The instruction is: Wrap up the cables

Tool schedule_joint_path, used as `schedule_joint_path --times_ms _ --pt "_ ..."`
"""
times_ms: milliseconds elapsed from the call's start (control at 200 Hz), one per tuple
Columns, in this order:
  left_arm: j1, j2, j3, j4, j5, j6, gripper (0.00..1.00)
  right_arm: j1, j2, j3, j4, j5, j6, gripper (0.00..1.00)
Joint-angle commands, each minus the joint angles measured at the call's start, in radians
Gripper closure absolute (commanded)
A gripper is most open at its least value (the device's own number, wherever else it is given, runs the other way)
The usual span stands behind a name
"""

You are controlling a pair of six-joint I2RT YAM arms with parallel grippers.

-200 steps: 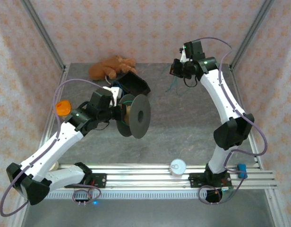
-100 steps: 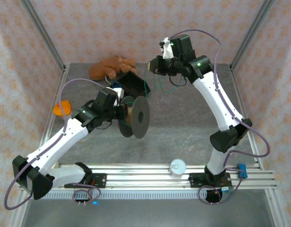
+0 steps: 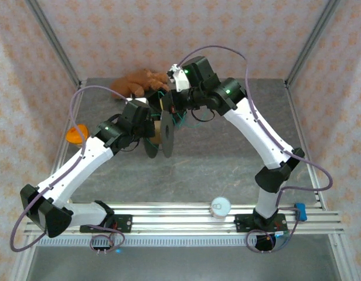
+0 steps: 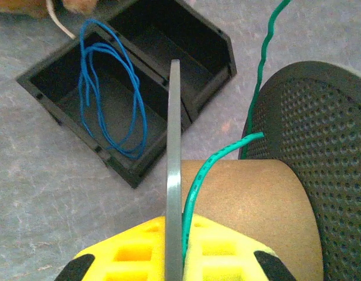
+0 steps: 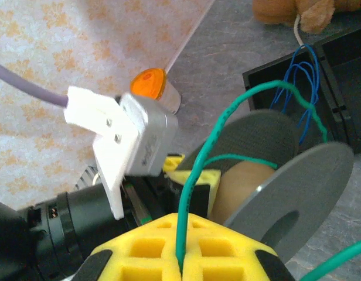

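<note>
My left gripper (image 4: 176,225) is shut on the thin grey flange (image 4: 173,175) of the grey spool (image 3: 166,134), which it holds above the table. The green cable (image 4: 195,181) runs down beside that flange between the yellow pads and lies over the brown cardboard core (image 4: 245,199). My right gripper (image 5: 181,225) is shut on the same green cable (image 5: 192,193), just behind and above the spool (image 5: 303,181); in the top view it (image 3: 167,104) sits close to the left gripper (image 3: 152,130). The blue cable (image 4: 110,93) lies looped in the black bin (image 4: 63,88).
A brown plush toy (image 3: 139,82) lies at the back behind the bin. An orange-topped object (image 3: 77,133) stands at the left edge and a white can (image 3: 220,206) on the front rail. The grey table (image 3: 227,158) is bare to the right of the arms.
The right gripper has swung from the back right to the left, carrying the green cable over to the spool. The left arm has turned the spool edge-on and shifted it back.
</note>
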Motion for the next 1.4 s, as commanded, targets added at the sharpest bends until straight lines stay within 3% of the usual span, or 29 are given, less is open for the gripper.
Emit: schedule_joint_path --times_ms 0,561,896,1396 --pt "0.028 0.0 0.066 0.01 -0.107 -0.052 1.0 0.021 -0.028 0.009 -0.022 0.024 -0.023 1.0" --pt "0.147 0.042 0.167 0.056 -0.112 -0.132 1.0 0.169 -0.162 -0.35 0.102 0.024 -0.068 1.0" --pt "0.225 0.044 0.257 0.036 -0.13 -0.14 1.0 0.176 -0.231 -0.593 0.201 0.013 -0.063 1.0" --pt "0.346 0.073 0.299 0.059 -0.104 -0.189 1.0 0.187 -0.299 -0.779 0.259 0.007 -0.087 1.0"
